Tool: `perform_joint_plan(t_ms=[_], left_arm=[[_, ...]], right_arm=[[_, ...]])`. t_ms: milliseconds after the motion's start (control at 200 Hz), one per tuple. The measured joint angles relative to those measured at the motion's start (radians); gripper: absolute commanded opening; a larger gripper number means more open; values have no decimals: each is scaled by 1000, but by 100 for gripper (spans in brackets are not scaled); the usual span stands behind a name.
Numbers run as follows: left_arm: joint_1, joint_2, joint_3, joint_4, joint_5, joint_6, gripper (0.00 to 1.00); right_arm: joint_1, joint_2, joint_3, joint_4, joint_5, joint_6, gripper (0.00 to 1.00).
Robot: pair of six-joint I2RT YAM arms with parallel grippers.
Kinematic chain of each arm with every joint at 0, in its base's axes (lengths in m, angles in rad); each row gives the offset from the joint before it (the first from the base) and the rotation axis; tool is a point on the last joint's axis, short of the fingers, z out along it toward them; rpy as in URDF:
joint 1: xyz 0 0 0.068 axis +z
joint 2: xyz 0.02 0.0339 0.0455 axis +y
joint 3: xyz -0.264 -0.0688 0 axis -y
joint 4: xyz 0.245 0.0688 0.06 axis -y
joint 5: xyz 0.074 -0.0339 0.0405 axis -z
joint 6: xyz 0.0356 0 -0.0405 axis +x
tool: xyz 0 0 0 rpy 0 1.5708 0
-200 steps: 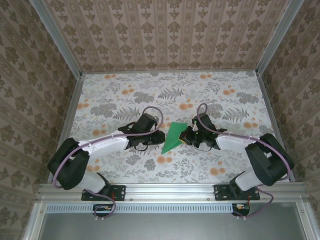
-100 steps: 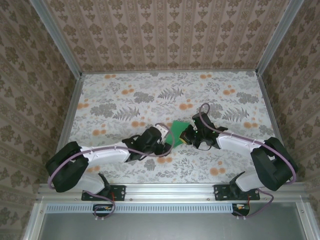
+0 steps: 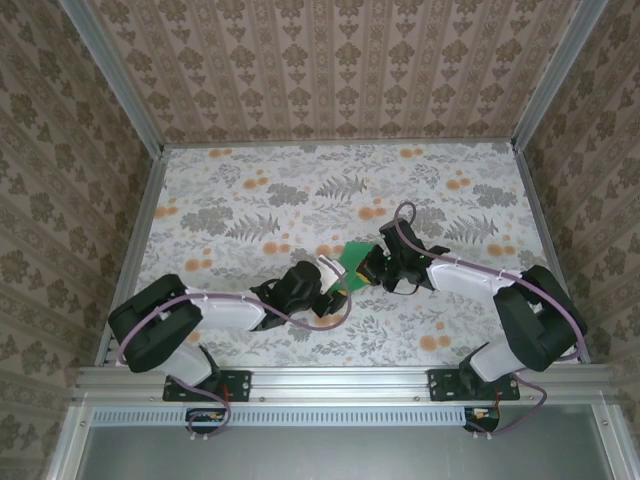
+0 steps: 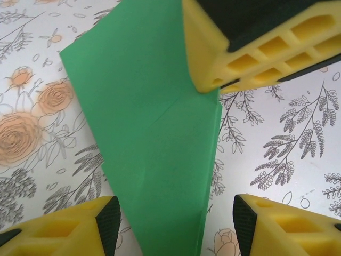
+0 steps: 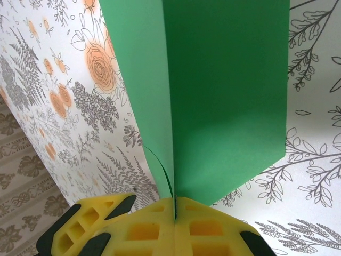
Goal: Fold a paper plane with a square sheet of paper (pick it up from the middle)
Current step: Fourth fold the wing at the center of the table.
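Green folded paper (image 3: 352, 257), long axis diagonal, tip toward parted left hand (image 3: 337, 291), tail clamped in right hand (image 5: 174, 200).

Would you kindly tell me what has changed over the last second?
The left gripper moved right and nearer, to the near end of the green paper, its jaws open either side of it. The right gripper stayed shut on the paper's other end.

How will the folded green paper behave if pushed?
Probably floppy: the folded green paper is thin, and one layer bows away beside the shut right gripper. Likely light, so a push may bend it rather than move it.
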Motion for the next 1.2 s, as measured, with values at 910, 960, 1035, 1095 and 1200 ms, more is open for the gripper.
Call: perform_joint_plan(t_ms=[910, 960, 1035, 1095, 1200], left_arm=[[29, 112, -37, 172, 94, 89, 10], [36, 112, -37, 171, 106, 71, 9], [50, 111, -37, 168, 128, 28, 8], [63, 109, -37, 162, 146, -14, 7], [85, 93, -37, 151, 180, -94, 7]], right_arm=[[-36, 27, 64, -75, -37, -123, 43], [-38, 24, 64, -76, -37, -158, 44], [-39, -2, 60, -75, -36, -212, 45], [-39, -40, 43, -68, -34, -256, 46], [-39, -112, -3, -45, -31, -320, 47]])
